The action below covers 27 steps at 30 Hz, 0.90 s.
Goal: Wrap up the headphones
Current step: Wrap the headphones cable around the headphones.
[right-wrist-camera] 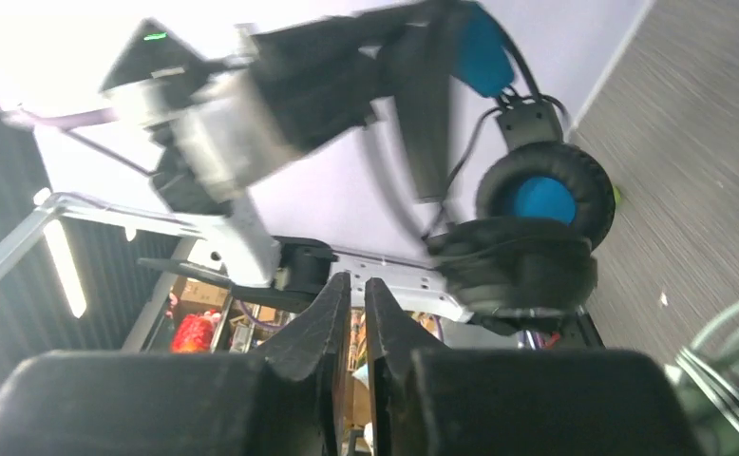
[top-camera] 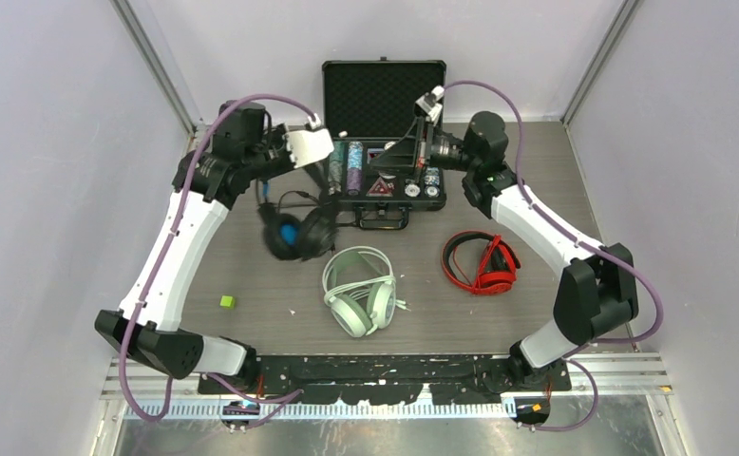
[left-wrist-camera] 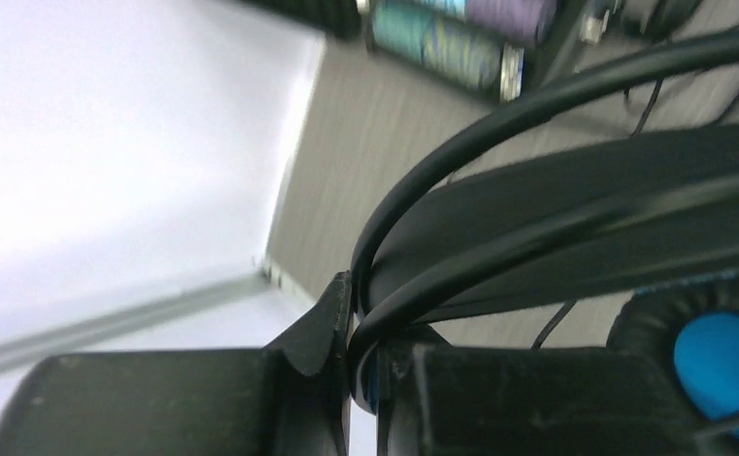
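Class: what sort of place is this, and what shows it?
Probably a robot test cell: plain walls box in a grey table, a left arm and right arm are bolted at its near edge, and green headphones lie out.

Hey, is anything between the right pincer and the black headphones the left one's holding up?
Nothing visible. In the right wrist view the black headphones hang from the left pincer in open air ahead of the right pincer; the open case sits below.
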Motion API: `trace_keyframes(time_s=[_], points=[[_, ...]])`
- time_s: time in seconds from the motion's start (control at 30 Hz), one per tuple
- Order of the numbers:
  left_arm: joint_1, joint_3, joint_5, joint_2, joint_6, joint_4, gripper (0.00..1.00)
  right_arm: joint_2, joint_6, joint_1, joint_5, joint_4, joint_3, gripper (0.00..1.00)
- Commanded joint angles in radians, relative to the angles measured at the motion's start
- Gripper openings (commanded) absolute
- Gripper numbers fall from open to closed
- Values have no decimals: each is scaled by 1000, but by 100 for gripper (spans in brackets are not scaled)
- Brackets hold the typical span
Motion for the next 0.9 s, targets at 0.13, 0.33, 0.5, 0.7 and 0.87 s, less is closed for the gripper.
trace_keyframes(time_s=[0.13, 0.33, 0.5, 0.7, 0.87], points=[[34, -13, -247, 24, 53, -124, 0, -74, 123, 25, 15, 311, 49, 1], [34, -11, -191, 11, -25, -104, 0, -116, -246, 37, 97, -64, 58, 21], [34, 59, -146, -5, -373, -35, 0, -226, -626, 35, 333, -248, 29, 50], [34, 321, -186, 60, -730, -130, 0, -350, -766, 35, 483, -129, -105, 60], [35, 471, -203, 89, -989, -167, 0, -414, -812, 58, 575, 281, -340, 60]])
